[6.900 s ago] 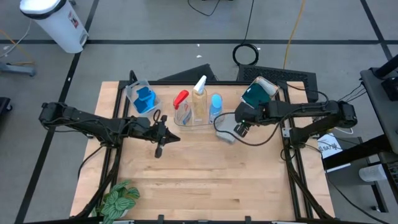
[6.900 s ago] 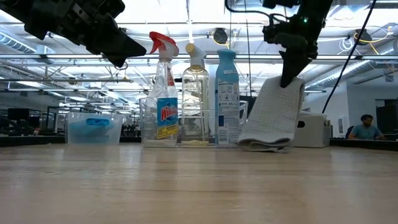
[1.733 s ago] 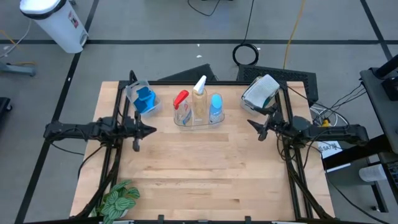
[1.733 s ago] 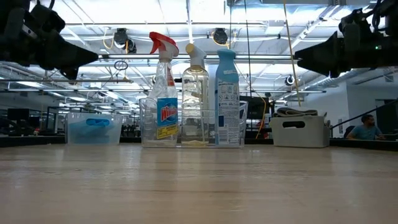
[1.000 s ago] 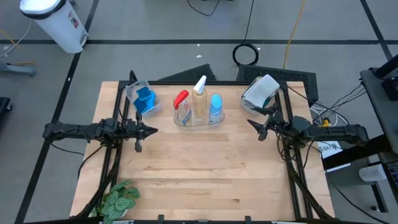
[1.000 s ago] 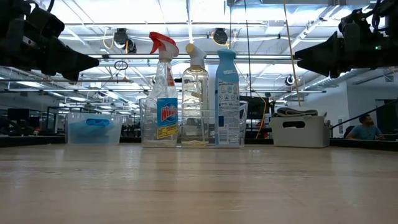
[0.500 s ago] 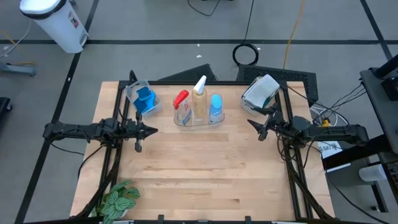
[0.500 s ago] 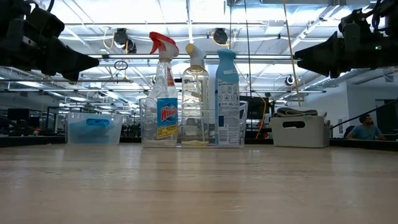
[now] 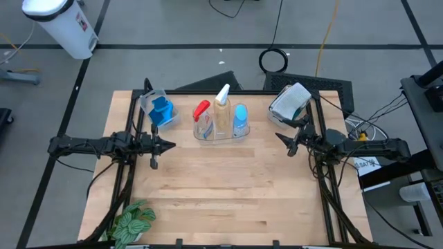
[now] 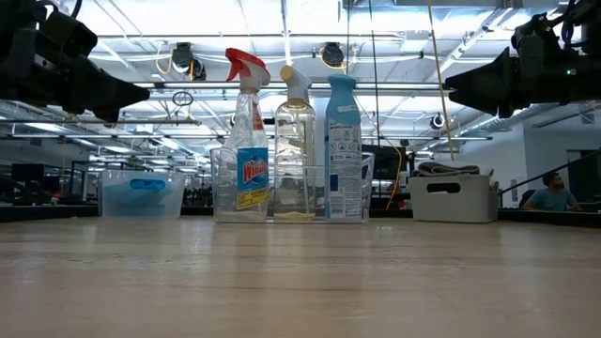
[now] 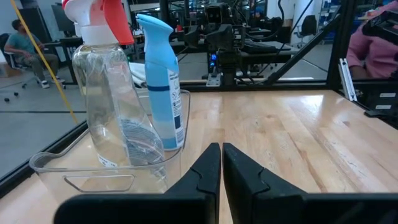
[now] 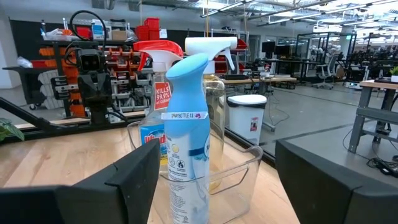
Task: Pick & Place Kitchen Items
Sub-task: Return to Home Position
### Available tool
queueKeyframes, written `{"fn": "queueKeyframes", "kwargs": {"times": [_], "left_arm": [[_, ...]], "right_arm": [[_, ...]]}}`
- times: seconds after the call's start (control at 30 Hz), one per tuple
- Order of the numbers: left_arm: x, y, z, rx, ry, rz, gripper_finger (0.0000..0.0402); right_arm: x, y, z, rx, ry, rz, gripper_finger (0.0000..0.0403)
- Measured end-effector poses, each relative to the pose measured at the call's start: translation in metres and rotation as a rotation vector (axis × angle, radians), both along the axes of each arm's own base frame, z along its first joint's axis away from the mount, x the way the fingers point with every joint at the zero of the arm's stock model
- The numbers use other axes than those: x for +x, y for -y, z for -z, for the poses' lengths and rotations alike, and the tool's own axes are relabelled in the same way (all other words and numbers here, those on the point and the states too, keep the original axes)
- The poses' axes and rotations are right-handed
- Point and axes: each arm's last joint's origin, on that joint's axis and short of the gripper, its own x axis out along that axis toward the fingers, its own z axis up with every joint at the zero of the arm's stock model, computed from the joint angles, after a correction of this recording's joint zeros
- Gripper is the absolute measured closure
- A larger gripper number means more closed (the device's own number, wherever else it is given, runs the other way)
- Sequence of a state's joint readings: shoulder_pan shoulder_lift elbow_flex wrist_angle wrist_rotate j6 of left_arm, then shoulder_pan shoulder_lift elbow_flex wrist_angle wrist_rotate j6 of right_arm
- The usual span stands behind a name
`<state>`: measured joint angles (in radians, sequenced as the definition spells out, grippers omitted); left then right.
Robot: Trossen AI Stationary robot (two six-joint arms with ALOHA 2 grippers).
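Observation:
Three bottles stand upright in a clear tub (image 9: 220,131) at the table's far middle: a red-trigger one (image 9: 201,111), a white-trigger one (image 9: 222,104) and a blue-capped one (image 9: 240,117). A clear tub (image 9: 154,104) at the far left holds blue items (image 9: 161,111). A grey tub (image 9: 287,104) at the far right holds folded grey towels (image 9: 296,93). My left gripper (image 9: 172,145) hovers level at the table's left side, shut and holding nothing. My right gripper (image 9: 282,142) hovers at the right side, open, pointing toward the bottles with nothing between its fingers.
A green leafy plant (image 9: 131,223) sits at the table's near left corner. The wooden table top (image 9: 221,187) between and in front of the arms is bare. A person (image 10: 549,192) sits in the room beyond the table.

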<state>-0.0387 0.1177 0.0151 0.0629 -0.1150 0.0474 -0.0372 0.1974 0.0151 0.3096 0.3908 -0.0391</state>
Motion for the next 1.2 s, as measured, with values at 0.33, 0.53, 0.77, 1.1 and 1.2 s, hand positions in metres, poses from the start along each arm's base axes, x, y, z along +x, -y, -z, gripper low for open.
{"fn": "queueKeyframes", "kwargs": {"times": [0.33, 0.53, 0.77, 1.1, 1.2], "left_arm": [[0.0000, 0.0000, 0.0000, 0.000, 0.000, 0.000, 0.0382], [0.0000, 0.0000, 0.0000, 0.000, 0.000, 0.000, 0.0382], [0.0000, 0.0000, -0.0002, 0.000, 0.001, 0.000, 0.0382], [0.0000, 0.0000, -0.0002, 0.000, 0.001, 0.000, 0.0382], [0.0000, 0.0000, -0.0002, 0.000, 0.001, 0.000, 0.0382]], "right_arm": [[0.0000, 0.0000, 0.0000, 0.000, 0.000, 0.000, 0.0120], [0.0000, 0.0000, 0.0000, 0.000, 0.000, 0.000, 0.0117], [0.0000, 0.0000, 0.0000, 0.000, 0.000, 0.000, 0.0122], [0.0000, 0.0000, 0.0000, 0.000, 0.000, 0.000, 0.0123], [0.0000, 0.0000, 0.0000, 0.000, 0.000, 0.000, 0.0124]]}}
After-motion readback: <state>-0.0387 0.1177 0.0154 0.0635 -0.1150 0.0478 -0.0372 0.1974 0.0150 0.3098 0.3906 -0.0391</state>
